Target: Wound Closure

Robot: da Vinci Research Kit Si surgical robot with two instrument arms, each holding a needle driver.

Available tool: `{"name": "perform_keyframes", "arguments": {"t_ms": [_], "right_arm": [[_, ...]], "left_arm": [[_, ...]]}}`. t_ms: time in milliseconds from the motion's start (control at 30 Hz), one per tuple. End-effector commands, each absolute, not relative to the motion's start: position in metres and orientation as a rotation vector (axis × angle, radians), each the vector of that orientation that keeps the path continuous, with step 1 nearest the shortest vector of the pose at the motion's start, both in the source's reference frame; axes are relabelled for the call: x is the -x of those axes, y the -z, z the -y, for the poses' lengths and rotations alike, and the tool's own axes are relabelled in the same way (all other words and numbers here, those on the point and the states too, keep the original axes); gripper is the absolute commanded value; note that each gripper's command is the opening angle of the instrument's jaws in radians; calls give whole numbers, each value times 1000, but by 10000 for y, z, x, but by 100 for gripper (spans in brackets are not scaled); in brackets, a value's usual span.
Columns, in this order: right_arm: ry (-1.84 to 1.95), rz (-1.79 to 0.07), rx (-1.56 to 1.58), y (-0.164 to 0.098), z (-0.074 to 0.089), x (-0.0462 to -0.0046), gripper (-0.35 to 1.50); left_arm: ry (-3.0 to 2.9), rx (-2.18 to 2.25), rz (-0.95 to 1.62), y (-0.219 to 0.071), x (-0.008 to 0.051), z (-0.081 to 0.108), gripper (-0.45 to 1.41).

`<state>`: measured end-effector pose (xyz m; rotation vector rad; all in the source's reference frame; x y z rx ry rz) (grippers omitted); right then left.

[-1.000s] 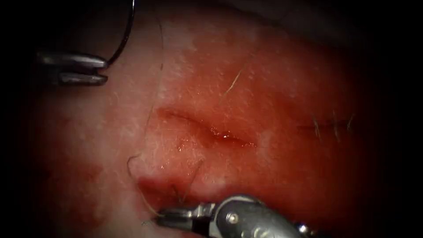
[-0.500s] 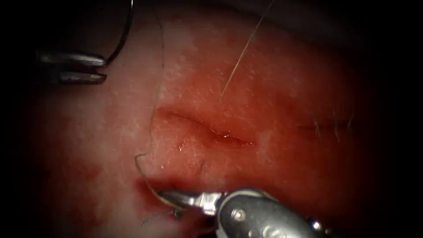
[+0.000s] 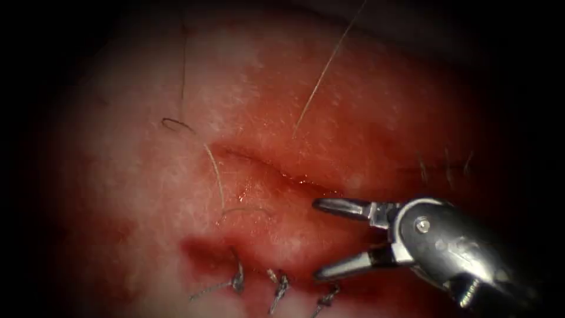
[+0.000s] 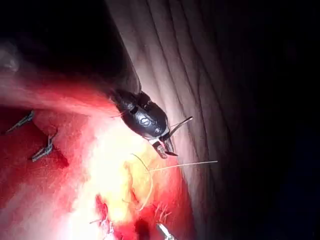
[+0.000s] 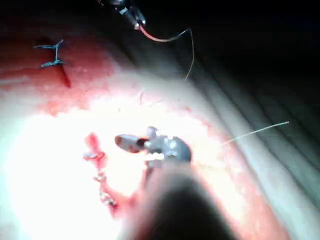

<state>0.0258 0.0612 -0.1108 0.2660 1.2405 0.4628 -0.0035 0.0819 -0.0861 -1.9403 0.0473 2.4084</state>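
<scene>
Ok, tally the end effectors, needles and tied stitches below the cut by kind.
End effectors: 2, the left end effector shut on the curved needle near one end, out of the tissue; the right end effector open, empty.
Curved needles: 1.
Tied stitches below the cut: 3.
Total: 6.

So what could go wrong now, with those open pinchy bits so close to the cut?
1. The right end effector is open and holds nothing, beside the cut; its tips could poke the tissue.
2. Loose thread lies by the cut's left end; it might get snagged, tugging the stitches.
3. The left end effector holds the needle near one end, off the tissue; it could slip.
</scene>
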Motion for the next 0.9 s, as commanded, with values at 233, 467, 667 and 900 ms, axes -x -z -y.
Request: {"name": "perform_keyframes", "arguments": {"t_ms": [233,467,667,900], "right_arm": [[-445,-1172,-197,1045,-605,-310,125],[-452,-1142,-156,1017,-604,-333,114],[-458,-1102,-188,1017,-610,-315,-35],[-459,-1115,-239,1059,-603,-324,-35]], "left_arm": [[-2405,1949,-46,856,47,-820,-35],[-2403,1959,-44,853,56,-816,-35],[-2402,1962,-41,854,59,-815,-35],[-2401,1966,-38,854,61,-814,-35]]}}
